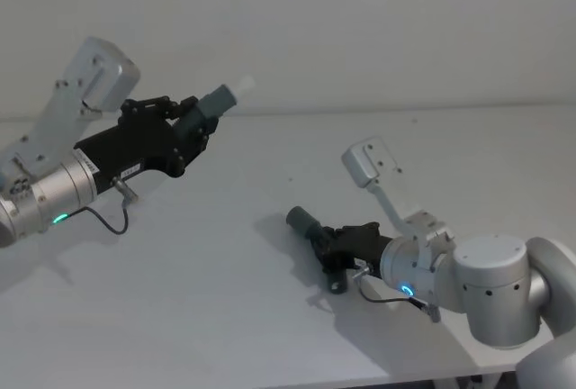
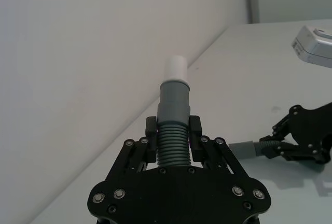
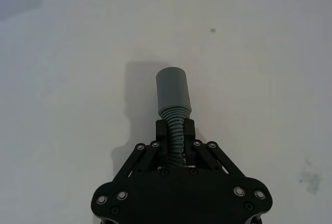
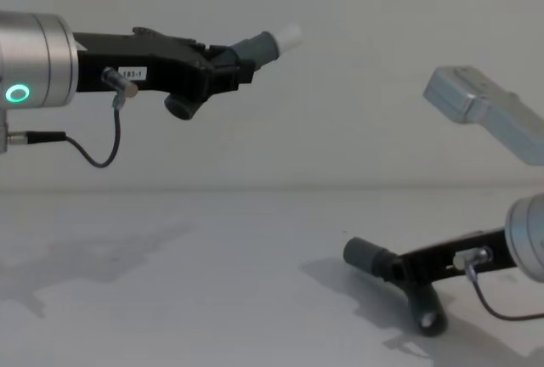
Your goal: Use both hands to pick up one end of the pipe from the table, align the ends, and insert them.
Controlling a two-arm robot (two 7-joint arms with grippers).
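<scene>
High above the table (image 1: 225, 263), the left claw (image 1: 193, 125) is clenching the white-tipped hose piece (image 1: 217, 101). Low over the table, the right claw (image 1: 329, 241) is gripping the grey-cuffed piece (image 1: 302, 221). Both grasps are appearing secure, but the two are sitting well apart, leaving aligning and inserting to do.

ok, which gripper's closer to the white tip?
Left. The left gripper is shut on the ribbed middle of the raised pipe piece that carries the white tip. The right gripper is low by the table, shut on the other piece, well away.
</scene>
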